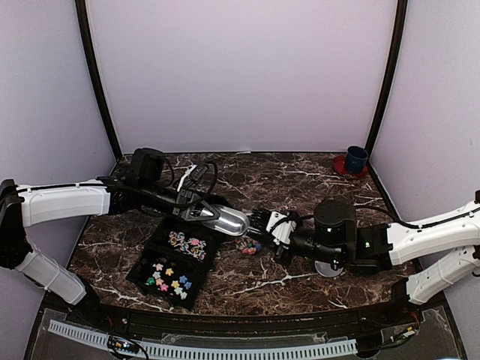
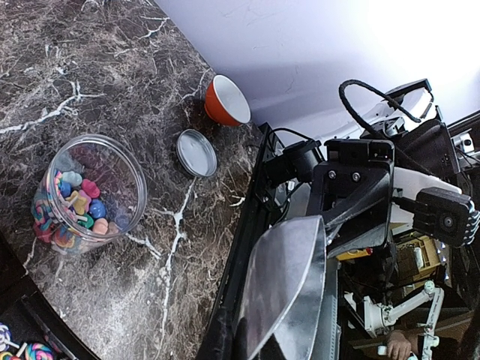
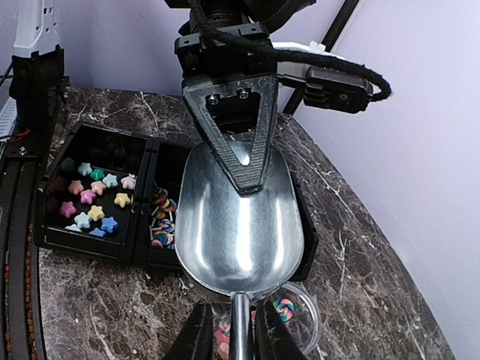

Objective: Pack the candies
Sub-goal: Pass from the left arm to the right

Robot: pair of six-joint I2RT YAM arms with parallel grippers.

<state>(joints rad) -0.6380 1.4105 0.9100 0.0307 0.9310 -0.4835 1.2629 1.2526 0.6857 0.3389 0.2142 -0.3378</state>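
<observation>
Steel, mirror-bright and trough-shaped, the scoop [image 3: 240, 240] hangs over the far end of the tray [image 3: 75, 244] – a shallow box of matt black plastic split into three compartments. The left gripper [image 3: 246, 182] is closed tight on the scoop's open lip, one black wedge-shaped finger lying flat inside the bowl; the right gripper [image 3: 234, 337] straddles the thin rod handle [image 3: 240, 319], its jaws a little apart with a dark sliver of gap on either side, so it has no hold of the handle.

The candies [image 2: 75, 206] sit in three places; a heap of mixed bright pieces, stars and swirled lollipops, covers the bottom of the clear round jar [image 2: 139, 187], which stands open on the table just off the tray's end and under the scoop's handle; pastel stars [image 3: 90, 199] – pink, yellow, blue, mint – lie scattered in the tray's end compartment nearest the arms; swirled lollipops [image 3: 161, 217] on thin sticks crowd the middle compartment; the third compartment is mostly hidden beneath the scoop.

The jar's flat grey lid [image 2: 196, 152] lies near the jar but apart from it; the table [image 1: 300, 180] is dark brown with a marble pattern, glossy and veined in white.
</observation>
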